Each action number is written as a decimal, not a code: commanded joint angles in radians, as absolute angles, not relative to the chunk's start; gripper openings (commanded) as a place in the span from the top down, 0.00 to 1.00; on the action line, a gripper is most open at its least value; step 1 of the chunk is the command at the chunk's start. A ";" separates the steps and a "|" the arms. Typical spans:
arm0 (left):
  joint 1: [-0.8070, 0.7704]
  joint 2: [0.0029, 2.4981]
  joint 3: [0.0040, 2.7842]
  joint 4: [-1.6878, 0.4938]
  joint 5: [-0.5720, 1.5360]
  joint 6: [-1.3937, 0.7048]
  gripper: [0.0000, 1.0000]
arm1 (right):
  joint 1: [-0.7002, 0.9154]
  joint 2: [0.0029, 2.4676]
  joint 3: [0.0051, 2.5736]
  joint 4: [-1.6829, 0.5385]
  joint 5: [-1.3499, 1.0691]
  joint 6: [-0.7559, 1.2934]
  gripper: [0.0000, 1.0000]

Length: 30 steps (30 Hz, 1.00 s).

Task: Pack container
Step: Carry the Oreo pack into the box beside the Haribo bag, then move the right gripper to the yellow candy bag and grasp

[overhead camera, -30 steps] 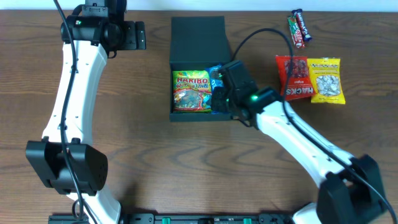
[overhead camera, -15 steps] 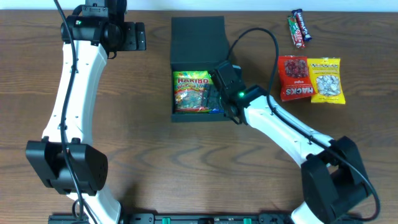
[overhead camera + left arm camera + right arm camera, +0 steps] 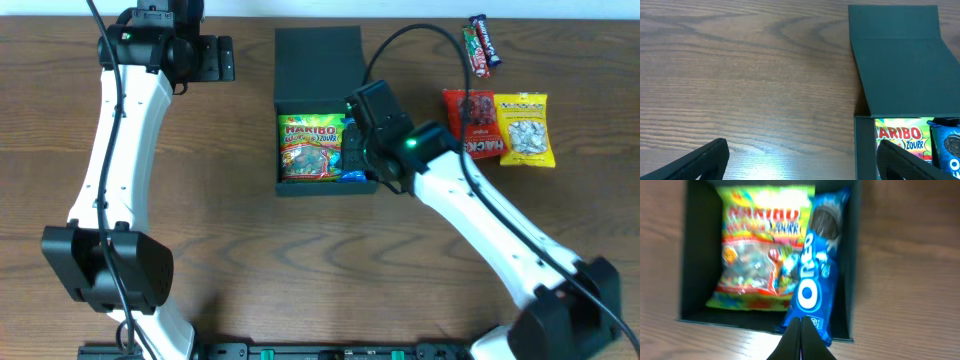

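Note:
The container (image 3: 277, 150) is a dark teal-black box, lid flap (image 3: 318, 62) open at the back. It holds a Haribo bag (image 3: 308, 148) on the left and a blue Oreo packet (image 3: 352, 174) on the right. In the right wrist view the box (image 3: 695, 255) shows the Haribo bag (image 3: 760, 255) and the Oreo packet (image 3: 820, 270), whose near end overlaps the front wall. My right gripper (image 3: 801, 322) is shut above the box's right side (image 3: 366, 105), tips at the packet's near end. My left gripper (image 3: 800, 160) is open and empty, left of the box (image 3: 900, 65), also seen overhead (image 3: 222, 58).
A red Hacks packet (image 3: 470, 125) and a yellow packet (image 3: 523, 128) lie side by side right of the box. Two candy bars (image 3: 481, 45) lie at the far right back. Bare wood lies left of and in front of the box.
My right gripper dipped into the box's right side, then rose and drew back to the right. The Oreo packet now lies flatter in the box. The left arm has not moved.

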State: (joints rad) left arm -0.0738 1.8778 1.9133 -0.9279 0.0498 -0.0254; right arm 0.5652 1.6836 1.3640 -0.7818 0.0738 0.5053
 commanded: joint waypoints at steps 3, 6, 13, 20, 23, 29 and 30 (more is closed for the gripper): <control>-0.072 1.870 1.935 -0.931 0.053 -0.022 0.05 | 0.564 1.787 1.354 -0.779 0.040 0.470 0.99; -0.072 1.870 1.935 -0.931 0.053 -0.022 0.05 | 0.564 1.839 1.354 -0.788 0.040 0.470 0.99; -0.072 1.870 1.935 -0.933 0.053 -0.022 0.05 | 0.564 1.915 1.354 -0.806 0.073 0.470 0.99; -0.072 1.870 1.935 -0.937 0.053 -0.022 0.05 | 0.537 1.868 1.450 -0.819 0.094 0.448 0.99; -0.072 1.870 1.935 -0.938 0.053 -0.022 0.05 | 0.492 1.790 1.551 -0.830 0.125 0.397 0.99; -0.072 1.870 1.935 -0.937 0.053 -0.022 0.05 | 0.258 1.686 1.595 -0.815 0.199 0.267 0.98; -0.072 1.870 1.935 -0.937 0.053 -0.022 0.05 | 0.214 1.692 1.588 -0.823 0.200 0.267 0.98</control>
